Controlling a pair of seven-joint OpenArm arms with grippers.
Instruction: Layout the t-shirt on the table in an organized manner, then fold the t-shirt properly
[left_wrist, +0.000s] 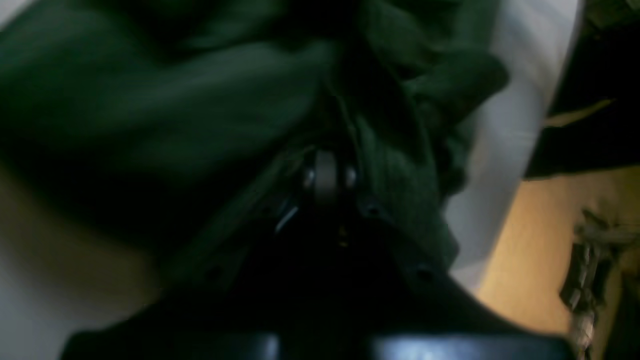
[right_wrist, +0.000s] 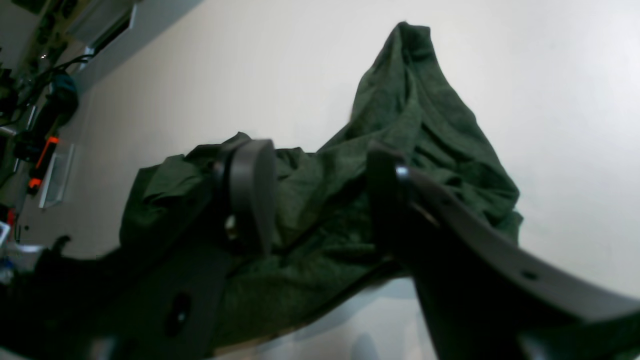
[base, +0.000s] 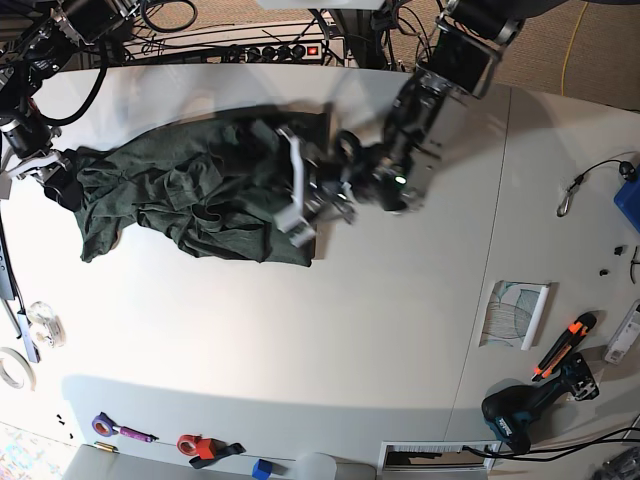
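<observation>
The white table (base: 350, 340) is carrying the dark green t-shirt (base: 180, 190), which is lying crumpled in the upper left of the base view. The right gripper (right_wrist: 317, 180) is partly open at the shirt's left edge, clasping nothing. The left gripper (base: 298, 190) is sitting at the shirt's right edge, and its fingers are shut.

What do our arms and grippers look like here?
Right gripper: dark grey, two matching long fingers with holes. Left arm: black and grey boxy links, green light near wrist. Left gripper: white parts. Right arm: black, cabled.
</observation>
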